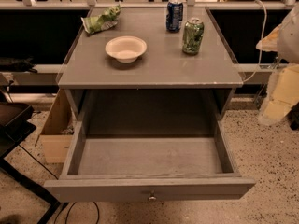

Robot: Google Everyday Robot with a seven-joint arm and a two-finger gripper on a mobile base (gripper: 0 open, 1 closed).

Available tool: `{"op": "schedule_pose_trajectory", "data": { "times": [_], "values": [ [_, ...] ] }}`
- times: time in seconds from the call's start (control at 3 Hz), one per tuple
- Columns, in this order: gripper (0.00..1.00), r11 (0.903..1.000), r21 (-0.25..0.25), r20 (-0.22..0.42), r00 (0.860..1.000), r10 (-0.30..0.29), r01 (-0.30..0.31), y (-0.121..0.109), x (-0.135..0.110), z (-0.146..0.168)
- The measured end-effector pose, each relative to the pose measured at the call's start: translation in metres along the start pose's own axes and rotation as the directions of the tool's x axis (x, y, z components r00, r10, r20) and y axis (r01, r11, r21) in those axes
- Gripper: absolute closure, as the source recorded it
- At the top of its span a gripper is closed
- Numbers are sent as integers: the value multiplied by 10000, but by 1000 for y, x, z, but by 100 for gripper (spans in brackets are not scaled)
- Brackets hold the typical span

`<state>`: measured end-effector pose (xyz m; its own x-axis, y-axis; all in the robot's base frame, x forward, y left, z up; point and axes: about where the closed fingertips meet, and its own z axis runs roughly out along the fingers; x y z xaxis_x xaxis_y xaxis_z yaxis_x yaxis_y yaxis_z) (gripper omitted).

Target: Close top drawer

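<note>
The top drawer [149,188] is pulled far out of the grey cabinet toward me. It is a broad shallow grey box with an empty floor, and its long flat front carries a small round metal knob [152,197] at centre. My gripper [276,99] appears only as a pale, close-up shape at the right edge. It hangs beside the cabinet's right side, above and to the right of the drawer's right wall, and touches nothing.
On the cabinet top [149,71] stand a white bowl [125,48], a blue can [174,15], a green can [193,36] and a green crumpled bag [101,20]. A cardboard box [55,134] sits on the floor at the left, next to a dark stand [14,125].
</note>
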<state>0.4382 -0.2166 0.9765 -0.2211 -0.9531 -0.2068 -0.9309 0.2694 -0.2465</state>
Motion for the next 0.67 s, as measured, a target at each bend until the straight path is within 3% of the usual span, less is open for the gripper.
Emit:
{"op": "schedule_pose_trajectory", "data": {
  "times": [0.33,0.67],
  "values": [
    [0,10000,20,4,10000,-7,7,0,0,-1],
    [24,9967,-793,-54,9998,183,-187,39,17,33]
  ]
}}
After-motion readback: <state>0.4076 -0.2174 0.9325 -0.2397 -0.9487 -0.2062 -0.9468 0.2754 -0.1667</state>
